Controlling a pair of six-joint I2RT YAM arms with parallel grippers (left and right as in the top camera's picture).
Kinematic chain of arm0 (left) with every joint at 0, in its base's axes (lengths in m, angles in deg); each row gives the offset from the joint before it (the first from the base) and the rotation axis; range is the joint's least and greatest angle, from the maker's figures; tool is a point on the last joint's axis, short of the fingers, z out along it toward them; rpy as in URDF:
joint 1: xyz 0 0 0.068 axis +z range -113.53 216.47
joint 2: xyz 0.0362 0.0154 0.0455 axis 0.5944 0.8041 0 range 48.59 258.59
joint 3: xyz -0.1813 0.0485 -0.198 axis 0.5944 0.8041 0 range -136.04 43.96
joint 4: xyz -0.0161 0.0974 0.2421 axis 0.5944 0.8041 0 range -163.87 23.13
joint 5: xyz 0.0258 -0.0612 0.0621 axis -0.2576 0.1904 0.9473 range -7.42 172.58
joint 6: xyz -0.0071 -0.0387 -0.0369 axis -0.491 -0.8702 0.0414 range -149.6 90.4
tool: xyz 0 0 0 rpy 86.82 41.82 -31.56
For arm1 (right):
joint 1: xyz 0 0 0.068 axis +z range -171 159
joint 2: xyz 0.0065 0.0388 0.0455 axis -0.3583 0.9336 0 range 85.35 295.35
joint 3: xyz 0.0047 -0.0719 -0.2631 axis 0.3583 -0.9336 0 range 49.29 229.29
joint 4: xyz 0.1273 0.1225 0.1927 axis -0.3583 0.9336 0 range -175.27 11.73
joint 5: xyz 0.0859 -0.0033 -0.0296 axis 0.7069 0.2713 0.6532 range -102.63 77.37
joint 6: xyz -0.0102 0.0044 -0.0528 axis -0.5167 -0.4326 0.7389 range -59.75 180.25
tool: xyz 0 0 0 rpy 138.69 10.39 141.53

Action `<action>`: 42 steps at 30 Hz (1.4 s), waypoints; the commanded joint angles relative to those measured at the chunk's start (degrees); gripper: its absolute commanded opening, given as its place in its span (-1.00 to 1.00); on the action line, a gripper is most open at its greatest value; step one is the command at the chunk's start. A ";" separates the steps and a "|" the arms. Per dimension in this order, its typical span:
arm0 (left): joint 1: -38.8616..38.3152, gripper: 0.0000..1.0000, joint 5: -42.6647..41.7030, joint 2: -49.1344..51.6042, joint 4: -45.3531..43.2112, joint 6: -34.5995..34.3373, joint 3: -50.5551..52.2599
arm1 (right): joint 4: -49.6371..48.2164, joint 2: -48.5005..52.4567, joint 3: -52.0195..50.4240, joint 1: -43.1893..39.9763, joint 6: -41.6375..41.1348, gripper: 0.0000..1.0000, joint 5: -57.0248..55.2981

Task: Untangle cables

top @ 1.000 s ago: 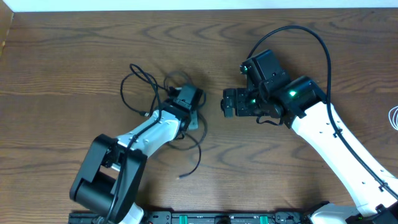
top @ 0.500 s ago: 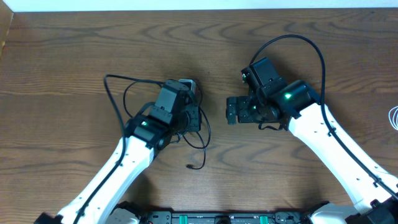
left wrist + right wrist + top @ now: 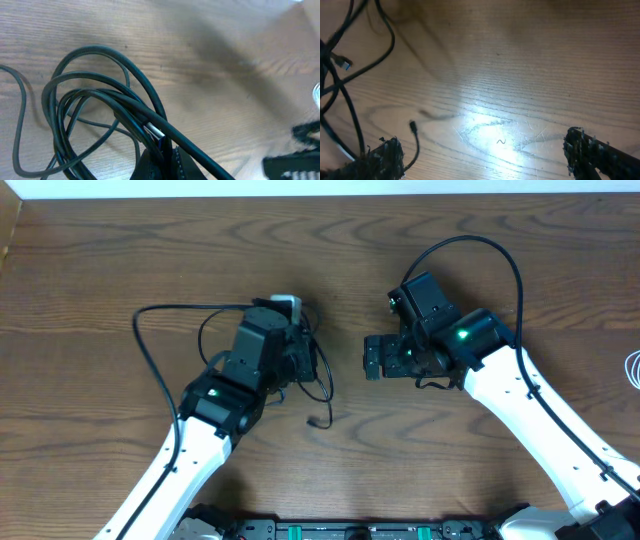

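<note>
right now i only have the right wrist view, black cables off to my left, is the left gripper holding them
observer: yes, the left gripper is shut on the black cables, which run into its jaws.
operator: any slack outside my frame
observer: one long black loop sweeps out on the far side of that gripper from you.
operator: where's the white one
observer: a white cable shows at the table's far right edge, apart from the bundle.
</note>
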 commanded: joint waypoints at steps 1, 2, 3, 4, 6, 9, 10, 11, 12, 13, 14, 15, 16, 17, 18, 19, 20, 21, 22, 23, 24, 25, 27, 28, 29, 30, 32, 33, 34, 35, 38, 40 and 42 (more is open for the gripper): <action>0.76 -0.85 -4.59 -3.13 0.04 -3.28 -1.07 | 0.04 0.20 -0.33 0.09 -0.39 0.98 -0.68; 0.74 -0.86 -5.99 -3.74 0.42 -3.26 -1.07 | 0.04 0.20 -0.33 0.09 -0.39 0.98 -0.68; 0.74 -0.85 -7.13 -4.26 0.79 -3.23 -1.07 | 0.04 0.20 -0.31 0.09 -0.42 0.98 -0.68; 0.74 -0.85 -7.87 -4.70 1.20 -3.23 -1.07 | 0.04 0.20 -0.33 0.09 -0.42 0.99 -0.68; 0.74 -0.85 -9.57 -5.70 1.92 -3.23 -1.07 | 0.04 0.20 -0.33 0.09 -0.39 0.99 -0.68; 0.74 -0.85 -13.07 -6.47 1.90 -3.23 -1.07 | 0.04 0.20 -0.33 0.09 -0.39 0.99 -0.68; 0.74 -0.85 -14.51 -6.60 1.88 -3.23 -1.07 | 0.04 0.20 -0.33 0.09 -0.42 0.99 -0.68; 0.74 -0.85 -15.74 -6.62 1.90 -3.21 -1.07 | 0.04 0.20 -0.33 0.09 -0.39 0.99 -0.68; 0.74 -0.85 -17.35 -6.62 1.92 -3.21 -1.07 | 0.04 0.20 -0.33 0.09 -0.42 0.99 -0.68; 0.76 -0.85 -19.45 -6.62 1.95 -3.23 -1.07 | 0.04 0.20 -0.33 0.09 -0.39 0.99 -0.68; 0.76 -0.85 -21.55 -6.62 1.95 -3.23 -1.07 | 0.04 0.20 -0.33 0.09 -0.42 0.99 -0.68; 0.76 -0.85 -23.30 -6.62 1.92 -3.23 -1.07 | 0.04 0.20 -0.33 0.09 -0.39 0.99 -0.68; 0.76 -0.85 -25.11 -6.62 1.88 -3.26 -1.07 | 0.04 0.20 -0.33 0.09 -0.39 0.99 -0.68; 0.76 -0.85 -27.50 -6.62 1.88 -3.19 -1.07 | 0.04 0.20 -0.33 0.09 -0.42 0.99 -0.68; 0.76 -0.85 -29.24 -6.62 1.90 -2.58 -1.07 | 0.04 0.20 -0.33 0.09 -0.39 0.98 -0.68; 0.74 -0.85 -30.56 -6.62 1.90 -1.90 -1.07 | 0.04 0.20 -0.33 0.09 -0.39 0.99 -0.68; 0.74 -0.85 -31.91 -6.62 1.90 -0.96 -1.07 | 0.04 0.20 -0.33 0.09 -0.39 0.99 -0.68; 0.74 -0.85 -33.40 -6.62 1.86 0.28 -1.07 | -0.02 0.20 -0.33 0.09 -0.42 0.98 -0.79; 0.74 -0.85 -34.29 -6.62 1.86 1.09 -1.07 | -0.72 0.20 -0.33 0.09 -0.42 0.99 -1.16; 0.74 -0.85 -35.32 -6.62 1.86 2.38 -1.07 | -1.97 0.20 -0.33 0.09 -0.42 0.98 -1.79; 0.74 -0.85 -35.87 -6.62 1.86 3.45 -1.07 | -3.06 0.20 -0.33 0.09 -0.39 0.98 -2.08; 0.76 -0.85 -35.82 -6.62 1.84 4.20 -1.07 | -3.63 0.20 -0.33 0.09 -0.42 0.98 -1.97; 0.76 -0.85 -35.82 -6.62 1.64 5.09 -1.05 | -4.24 0.20 -0.33 0.09 -0.96 0.99 -1.75; 0.76 -0.85 -35.82 -6.62 1.38 5.51 -1.07 | -5.57 0.20 -0.33 0.09 -1.90 0.99 -1.75; 0.76 -0.85 -35.80 -6.62 1.07 5.79 -1.07 | -6.91 0.20 -0.33 0.09 -2.12 0.99 -1.70; 0.76 -0.85 -35.80 -6.58 0.50 6.40 -1.05 | -8.02 0.20 -0.31 0.09 -2.12 0.98 -1.25; 0.76 -0.85 -35.78 -6.49 -1.01 7.04 -1.07 | -9.22 0.20 -0.33 0.09 -2.12 0.99 -1.29; 0.87 -0.85 -35.80 -6.40 -1.77 7.17 -1.05 | -9.79 0.20 -0.31 0.07 -2.01 0.99 -1.40; 1.05 -0.85 -35.78 -6.23 -2.40 7.39 -1.05 | -9.86 0.20 -0.31 -0.04 -1.03 0.98 -1.79; 1.42 -0.85 -35.76 -5.97 -2.75 7.91 -1.05 | -9.92 0.13 -0.20 -0.24 0.48 0.87 -1.77; 3.65 -0.85 -35.39 -4.22 -2.40 9.60 -1.05 | -8.83 -1.81 0.24 -3.30 -0.68 -0.25 3.91; 4.68 -0.85 -35.39 -2.86 -1.99 12.74 -1.05 | -8.81 -4.02 0.24 -6.60 -0.61 -0.24 10.45; 5.60 -0.85 -35.41 -1.07 -2.54 15.13 -1.05 | -9.18 -6.80 0.24 -11.10 0.48 0.44 17.77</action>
